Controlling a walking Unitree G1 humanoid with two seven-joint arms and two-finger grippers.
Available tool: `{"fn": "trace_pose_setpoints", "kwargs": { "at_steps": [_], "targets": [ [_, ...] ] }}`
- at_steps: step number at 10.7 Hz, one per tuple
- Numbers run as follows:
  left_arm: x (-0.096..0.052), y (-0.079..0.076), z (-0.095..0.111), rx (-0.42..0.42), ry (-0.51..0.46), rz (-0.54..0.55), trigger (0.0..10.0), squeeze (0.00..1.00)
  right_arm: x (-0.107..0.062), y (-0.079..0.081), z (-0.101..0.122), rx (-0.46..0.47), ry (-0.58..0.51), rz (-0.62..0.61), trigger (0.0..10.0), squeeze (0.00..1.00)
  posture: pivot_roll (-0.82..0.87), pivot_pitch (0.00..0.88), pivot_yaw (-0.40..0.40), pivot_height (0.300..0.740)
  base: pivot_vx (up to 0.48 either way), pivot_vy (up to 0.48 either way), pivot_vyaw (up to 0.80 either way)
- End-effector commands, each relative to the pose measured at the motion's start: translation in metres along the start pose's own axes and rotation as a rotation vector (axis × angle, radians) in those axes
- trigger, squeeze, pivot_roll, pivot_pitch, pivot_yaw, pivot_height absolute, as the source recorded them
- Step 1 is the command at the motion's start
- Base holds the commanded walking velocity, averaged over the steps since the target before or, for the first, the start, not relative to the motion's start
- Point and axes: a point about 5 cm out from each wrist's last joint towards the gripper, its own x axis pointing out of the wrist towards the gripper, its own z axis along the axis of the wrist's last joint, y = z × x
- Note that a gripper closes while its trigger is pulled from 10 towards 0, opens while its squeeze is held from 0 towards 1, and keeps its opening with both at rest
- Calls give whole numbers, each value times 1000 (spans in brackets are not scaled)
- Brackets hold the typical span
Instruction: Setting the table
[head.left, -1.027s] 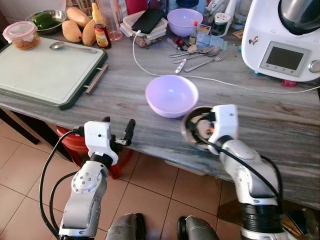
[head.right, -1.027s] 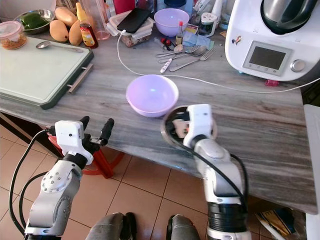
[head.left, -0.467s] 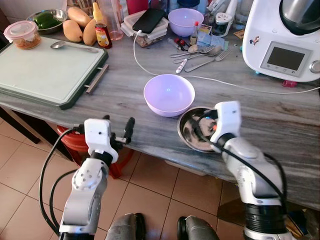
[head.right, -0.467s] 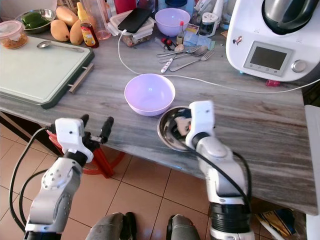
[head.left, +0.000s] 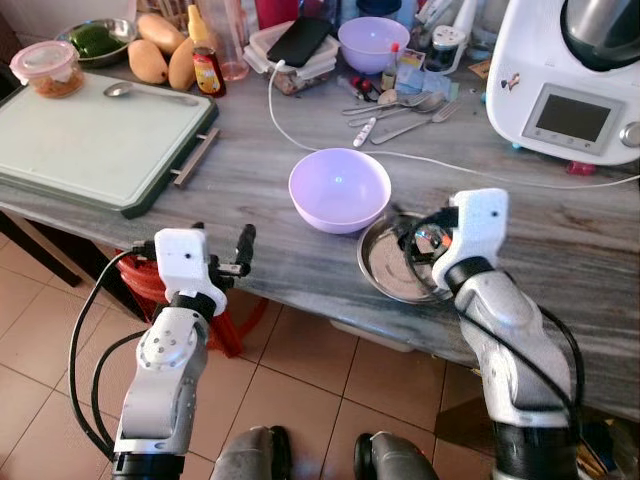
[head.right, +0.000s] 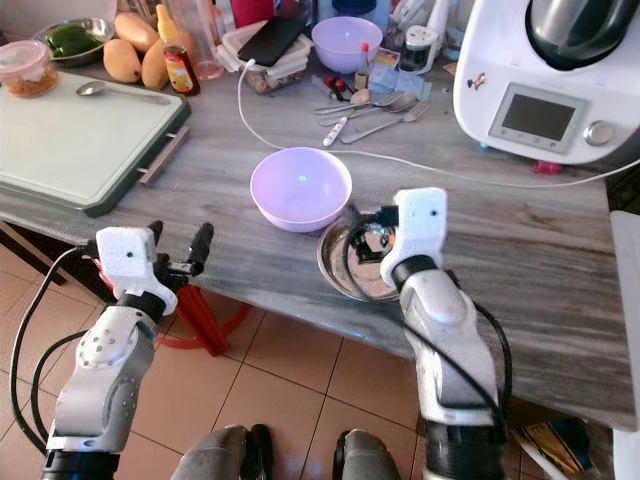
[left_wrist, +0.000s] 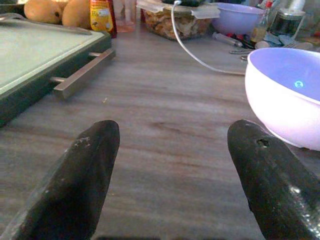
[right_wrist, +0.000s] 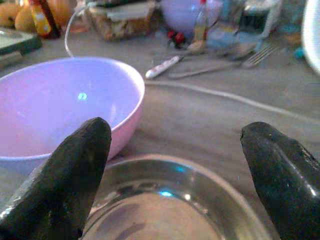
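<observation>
Right wrist view is showing the right end effector (right_wrist: 172, 170) hovering with its fingers spread wide over the steel bowl (right_wrist: 170, 205), gripping nothing. That steel bowl (head.left: 395, 260) is sitting flat near the bench's front edge, touching or just beside the lilac bowl (head.left: 339, 189), which is standing a little further in from that edge. Over on the other side, the left end effector (head.left: 218, 247) is hanging just inside the front edge of the bench (head.left: 250, 195), fingers wide apart and empty. Spoons and a fork (head.left: 400, 108) are lying towards the back edge, behind a white cable (head.left: 300, 140).
</observation>
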Motion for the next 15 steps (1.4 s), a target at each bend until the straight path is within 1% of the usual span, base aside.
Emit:
{"fn": "trace_pose_setpoints", "kwargs": {
  "at_steps": [1,2,3,4,5,6,7,8,9,10,11,12,13,15],
  "targets": [
    [-2,3,-1,1,5,20,10000,0,-2,0,5,-16,-50,-11,10000,0,-46,87,14,740,-240,0,0],
    [-1,4,-1,1,5,24,10000,0,-2,-1,6,-10,-73,-15,10000,0,-46,88,14,740,-266,0,0],
    [1,6,1,0,-3,32,10000,0,-3,-6,7,-7,-105,-46,10000,0,-44,95,12,740,-289,0,0],
    [2,8,3,0,-3,29,10000,0,-3,-9,4,-46,-106,-67,10000,0,-55,108,19,740,-289,0,0],
    [0,7,-2,2,10,21,10000,0,-4,-11,3,-74,-110,-99,10000,0,-64,105,17,740,-285,0,0],
    [1,4,-2,-12,9,25,10000,0,-3,-12,3,-49,-118,-107,10000,0,-64,103,15,740,-285,0,0],
    [2,2,-1,-17,6,27,10000,0,-1,-11,3,-65,-124,-99,10000,0,-64,105,14,740,-285,0,0],
    [1,4,0,-19,6,33,10000,0,2,-10,4,-69,-137,-112,10000,0,-61,110,14,740,-292,0,0],
    [0,10,-2,-12,16,44,10000,0,5,-8,2,-76,-130,-139,10000,0,-58,121,18,740,-285,0,0],
    [-1,11,-3,-6,20,41,10000,0,6,-9,0,-93,-126,-171,10000,0,-56,119,15,740,-285,0,0],
    [0,11,-2,-5,16,42,10000,0,10,-5,0,-74,-131,-122,10000,0,-52,111,13,740,-281,0,0],
    [3,10,0,-9,7,47,10000,0,13,-6,-1,-64,-141,-131,10000,0,-41,107,11,740,-285,0,0],
    [5,8,4,-11,-5,42,10000,0,18,-8,-2,-50,-122,-128,10000,0,-34,101,6,740,-281,0,0],
    [5,11,2,-9,-6,51,10000,0,17,-9,-3,22,-139,-113,10000,0,-34,86,1,740,-281,0,0]
  ]
}}
